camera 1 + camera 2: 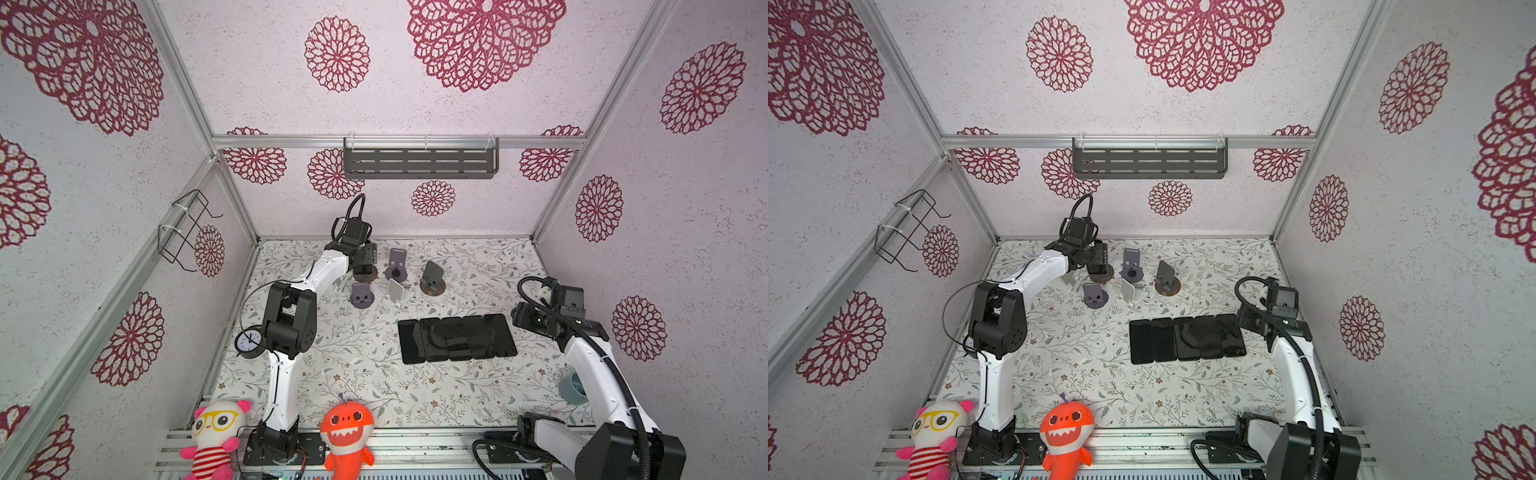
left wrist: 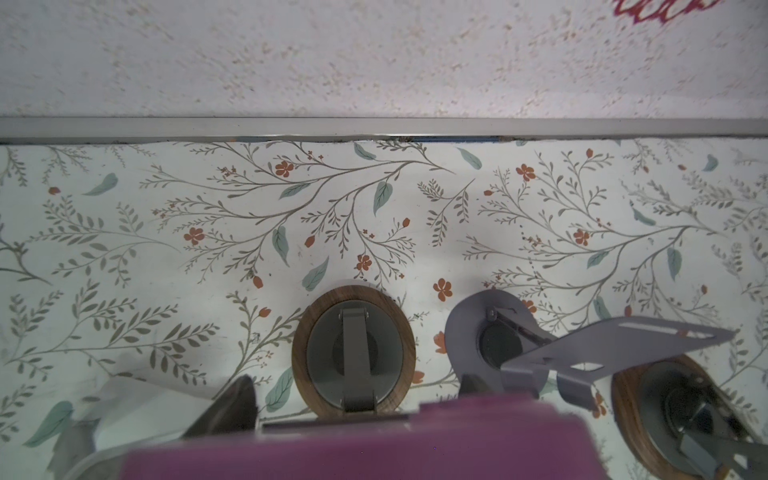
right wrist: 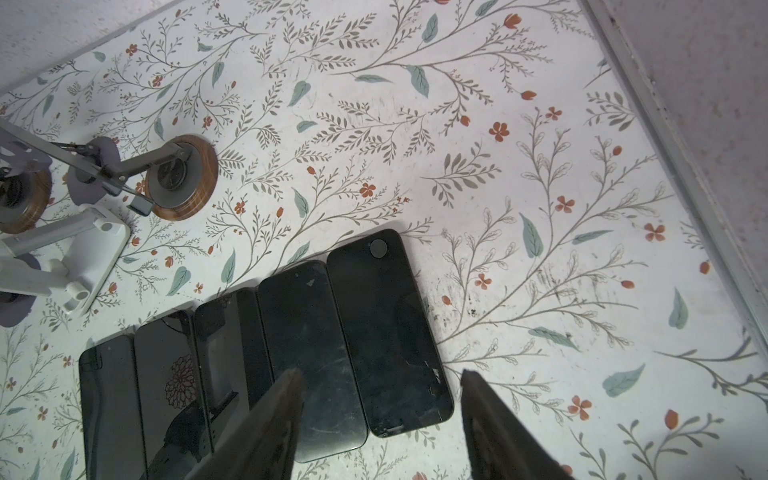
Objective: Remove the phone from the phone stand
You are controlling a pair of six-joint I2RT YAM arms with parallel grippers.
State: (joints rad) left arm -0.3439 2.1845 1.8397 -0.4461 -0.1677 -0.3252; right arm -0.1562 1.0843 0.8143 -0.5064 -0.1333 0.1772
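Over the right end of the row of black phones [image 1: 457, 338], which lie flat and edge to edge on the table [image 1: 332, 374], hangs the right gripper [image 3: 379, 374]. Its fingers [image 3: 274, 415] are spread with nothing between them. My reading is that it waits there, beside the place where freed phones are laid, so as to leave the other arm room.

Beyond the row, toward its left end, is a cluster of stands. Closest to the row are a lilac stand [image 1: 361, 296] and a white stand [image 1: 397, 291], both empty. Farther from the row are a second lilac stand [image 1: 397, 262] and a dark-plated stand [image 1: 432, 274] on a wooden base; these look empty too.

Farthest from the row, past its left end, is the phone stand [image 2: 324, 353], grey with a wooden rim. The phone [image 2: 353, 449] shows in the left wrist view as a purple edge, propped on the stand's upright arm and, as far as I can judge, not yet lifted clear. The left gripper [image 2: 353, 395] is over it from above, a finger [image 2: 235, 401] showing on each side of the phone's width. Whether the pads press the phone I cannot tell. Taking it by its long edges probably allows a straight lift off the rest without tipping the light base.
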